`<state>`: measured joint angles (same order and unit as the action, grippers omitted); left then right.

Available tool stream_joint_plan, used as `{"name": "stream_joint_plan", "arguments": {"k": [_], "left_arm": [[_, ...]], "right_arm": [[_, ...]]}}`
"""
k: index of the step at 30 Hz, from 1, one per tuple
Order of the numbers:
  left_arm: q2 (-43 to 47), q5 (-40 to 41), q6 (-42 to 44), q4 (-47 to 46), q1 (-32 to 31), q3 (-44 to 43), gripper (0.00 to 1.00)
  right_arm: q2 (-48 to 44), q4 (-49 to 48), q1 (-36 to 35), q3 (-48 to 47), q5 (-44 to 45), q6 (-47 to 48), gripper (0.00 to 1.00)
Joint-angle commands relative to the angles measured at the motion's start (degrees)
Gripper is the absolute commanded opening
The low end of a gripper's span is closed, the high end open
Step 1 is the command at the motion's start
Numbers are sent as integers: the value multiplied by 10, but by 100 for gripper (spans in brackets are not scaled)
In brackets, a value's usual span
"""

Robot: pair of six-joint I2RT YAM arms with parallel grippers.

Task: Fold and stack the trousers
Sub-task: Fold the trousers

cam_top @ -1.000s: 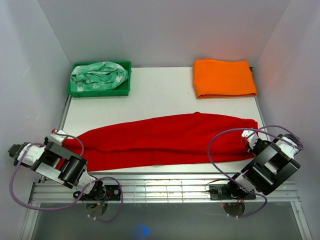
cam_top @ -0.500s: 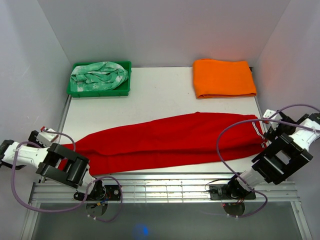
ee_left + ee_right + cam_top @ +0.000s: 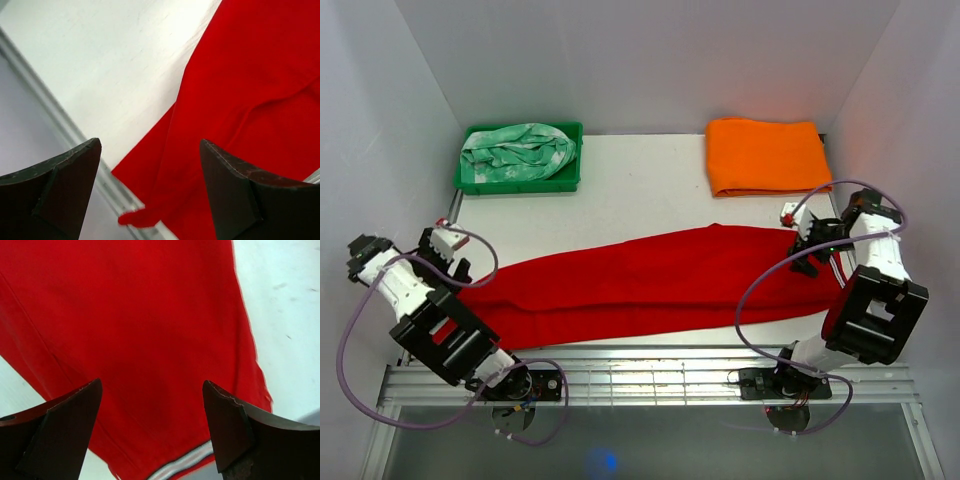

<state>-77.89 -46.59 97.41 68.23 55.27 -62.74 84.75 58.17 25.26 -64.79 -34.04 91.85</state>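
Newly swung inward over the trousers (image 3: 650,280) — left tool (image 3: 149,145) and right tool (image 3: 151,384), both spread, empty.

Top view is bright, with flat diffuse white light. Walls (image 3: 620,60) wash out pale, and the right one has a pink cast. Shadows are soft and faint, e.g. at the green tray (image 3: 520,183). No glare, sharp overall.

Left wrist: fingers (image 3: 55,195) of my left gripper (image 3: 150,142) are dark and slightly soft, table (image 3: 100,60) nearly blown out.

Right wrist: right gripper (image 3: 151,383) fingers (image 3: 55,432) are dark too. The trousers (image 3: 140,330) are saturated red with faint folds, white hem stripe (image 3: 180,462) readable.
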Motion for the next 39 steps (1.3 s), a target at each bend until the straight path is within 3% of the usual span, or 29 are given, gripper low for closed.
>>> {"name": "stream_joint_plan", "arguments": {"k": [1,4,10,16,20,21,24,28,30,32,34,35,39], "left_arm": [[-32,50,-235,-102,-99,-24,89],[-77,118,-297,-111,-154,-29,88],[-137,182,-317,-107,-205,-13,87],[-175,168,-331,-96,-272,16,81],[-210,157,-367,-134,-308,10,50],[-229,155,-396,-158,-322,-7,34],[-278,147,-446,-210,-345,-75,12],[-316,136,-513,-238,-368,-174,3],[-319,129,-515,-217,-374,-202,4],[-300,121,-502,-204,-377,-215,16],[-273,120,-501,-196,-377,-210,34],[-244,116,-505,-191,-375,-208,52],[-178,90,-517,-180,-343,-223,78]], "right_arm": [[4,-83,-76,34,58,-143,85],[26,-107,-116,54,112,-177,81],[90,-178,-125,97,215,-197,78],[144,-190,-94,76,253,-226,76],[149,-199,-79,87,260,-221,76],[151,-205,-73,88,260,-228,76],[173,-223,-60,71,256,-261,77],[190,-233,-50,35,254,-277,77],[187,-226,-44,16,250,-275,77],[174,-211,-44,-2,235,-260,77],[155,-166,-44,-18,210,-251,79],[147,-148,-45,-41,176,-243,79],[108,-60,-68,-95,106,-240,83]]}}
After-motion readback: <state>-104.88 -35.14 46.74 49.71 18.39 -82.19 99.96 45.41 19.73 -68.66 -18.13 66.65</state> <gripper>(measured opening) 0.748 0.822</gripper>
